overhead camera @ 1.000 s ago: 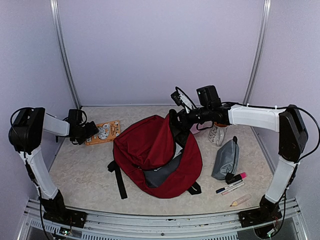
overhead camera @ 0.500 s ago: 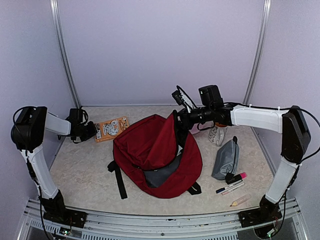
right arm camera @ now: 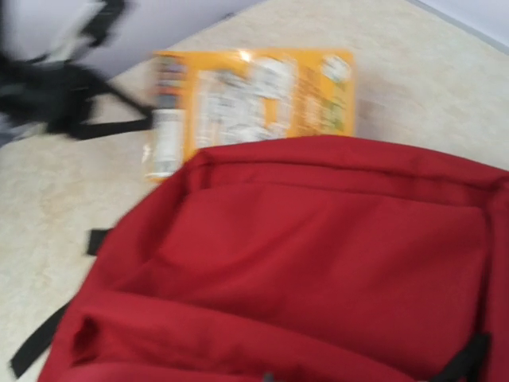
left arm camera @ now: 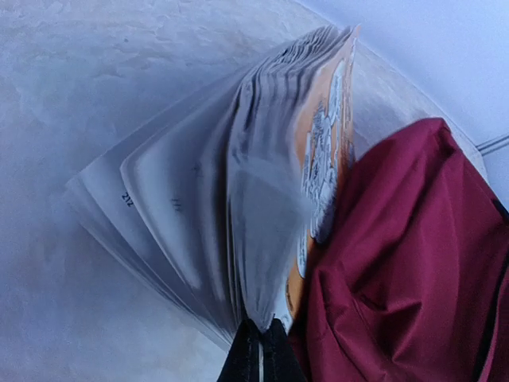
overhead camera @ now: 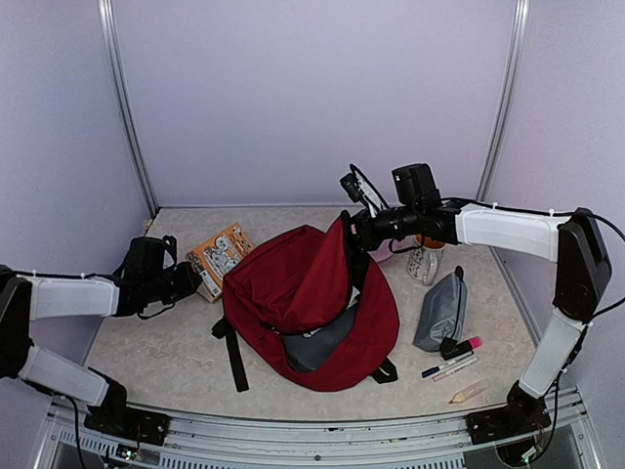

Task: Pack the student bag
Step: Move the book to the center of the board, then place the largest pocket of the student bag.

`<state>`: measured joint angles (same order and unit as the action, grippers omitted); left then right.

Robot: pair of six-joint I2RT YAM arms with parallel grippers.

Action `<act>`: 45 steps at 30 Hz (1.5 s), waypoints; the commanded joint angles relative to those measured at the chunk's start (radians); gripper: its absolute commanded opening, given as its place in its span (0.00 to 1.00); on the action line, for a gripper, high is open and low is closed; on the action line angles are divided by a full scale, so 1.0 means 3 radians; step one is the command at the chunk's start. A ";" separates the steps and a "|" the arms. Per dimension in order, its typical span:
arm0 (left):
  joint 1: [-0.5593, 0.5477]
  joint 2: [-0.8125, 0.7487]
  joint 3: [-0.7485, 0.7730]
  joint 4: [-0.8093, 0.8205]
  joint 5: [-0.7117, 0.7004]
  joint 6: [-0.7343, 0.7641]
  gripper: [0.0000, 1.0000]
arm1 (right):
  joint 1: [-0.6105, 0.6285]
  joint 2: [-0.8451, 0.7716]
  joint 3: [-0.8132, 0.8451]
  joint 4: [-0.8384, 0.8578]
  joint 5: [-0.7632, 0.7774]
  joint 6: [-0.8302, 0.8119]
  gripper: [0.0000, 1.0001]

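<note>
Book (overhead camera: 217, 256) pinched on my left, bag (overhead camera: 312, 313) top held up on my right.
My left end effector (left arm camera: 258, 354) is clamped on one edge of the book, so the pages fan out from the tips and the orange cover faces the bag, which touches the book just right of those tips. I judge it is held on edge so that it can go into the bag narrow side first. This arm lies low, stretched out over the bench (overhead camera: 146, 342). Beyond the bag, my right end effector (overhead camera: 356, 230) is pinched together on its top edge and pulls the fabric into a peak, probably to hold the mouth open. That arm reaches out nearly level, its wrist pointing left.
</note>
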<state>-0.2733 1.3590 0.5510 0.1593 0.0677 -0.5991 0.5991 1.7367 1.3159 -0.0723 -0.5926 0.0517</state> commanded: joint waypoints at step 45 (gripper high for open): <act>-0.0090 0.0360 -0.0147 -0.0209 0.0275 0.0073 0.92 | 0.1492 -0.0504 0.0374 -0.0927 0.1771 0.1251 0.60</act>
<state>-0.2836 1.4551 0.5709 -0.0086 0.1051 -0.5430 0.8948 1.4315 1.4616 -0.5842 0.1074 0.3080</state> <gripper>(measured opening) 0.931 0.613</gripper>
